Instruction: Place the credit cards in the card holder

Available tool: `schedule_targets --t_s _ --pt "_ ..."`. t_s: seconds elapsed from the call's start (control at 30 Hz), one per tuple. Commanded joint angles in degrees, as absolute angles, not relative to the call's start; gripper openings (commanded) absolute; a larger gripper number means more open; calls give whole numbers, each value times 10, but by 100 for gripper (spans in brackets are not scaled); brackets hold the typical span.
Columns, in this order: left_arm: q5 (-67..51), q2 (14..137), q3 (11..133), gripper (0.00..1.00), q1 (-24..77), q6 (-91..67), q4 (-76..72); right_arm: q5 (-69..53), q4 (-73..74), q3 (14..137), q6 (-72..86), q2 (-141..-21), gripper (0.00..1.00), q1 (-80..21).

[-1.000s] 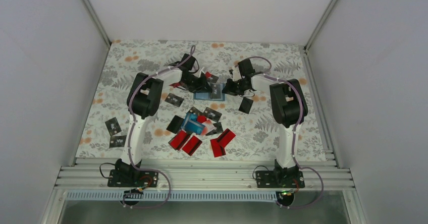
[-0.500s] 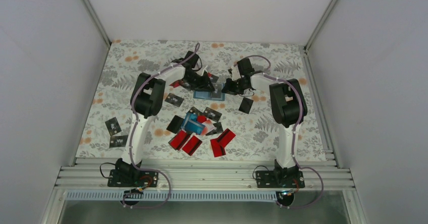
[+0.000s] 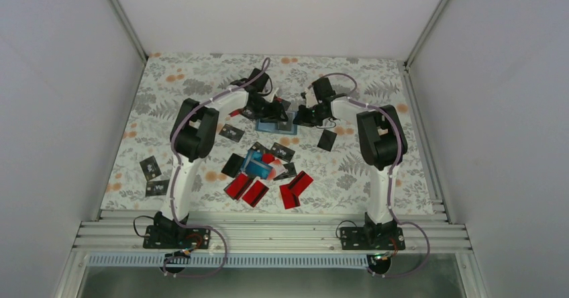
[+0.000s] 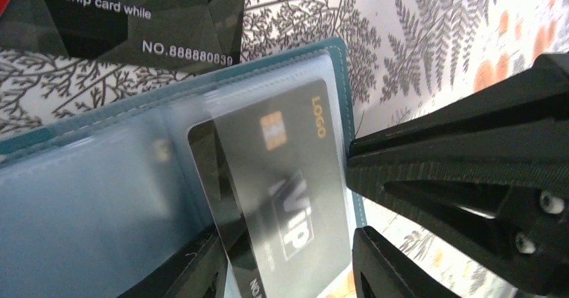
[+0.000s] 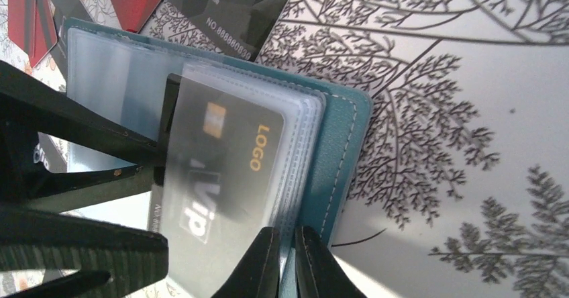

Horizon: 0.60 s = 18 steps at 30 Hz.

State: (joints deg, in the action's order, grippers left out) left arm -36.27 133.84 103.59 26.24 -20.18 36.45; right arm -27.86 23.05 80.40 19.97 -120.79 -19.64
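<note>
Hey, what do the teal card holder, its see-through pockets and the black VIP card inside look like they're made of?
The teal soft card holder cover: likely faux leather or vinyl, matte, with a stitched seam along the edge. The clear pockets: thin flexible plastic film, slightly frosted, catching glare. The black VIP card: probably stiff plastic with a smooth sheen and gold print.

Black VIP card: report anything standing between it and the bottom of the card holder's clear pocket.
Nothing visible does. The black VIP card lies mostly inside the clear pocket of the card holder. The left gripper stands open around its trailing end; the right gripper pinches the holder's outer edge.
</note>
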Motion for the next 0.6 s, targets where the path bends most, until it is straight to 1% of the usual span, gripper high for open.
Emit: schedule_targets --t_s 0.0,0.13,0.3,0.4,0.47,0.57 --pt "-295 1286 1000 50 266 -202 354 -267 245 802 187 -1163 13 -208" --pt "-264 1230 949 60 266 -195 333 -262 253 786 187 -1127 22 -209" --pt "-235 1148 872 72 267 -181 324 -257 265 754 187 -1073 26 -209" --pt "-211 1093 812 79 266 -174 319 -275 267 712 188 -1031 28 -212" --pt "-201 1058 767 82 267 -169 316 -293 268 674 191 -1001 29 -215" --pt "-209 1012 702 82 272 -160 301 -308 268 609 202 -960 32 -225"
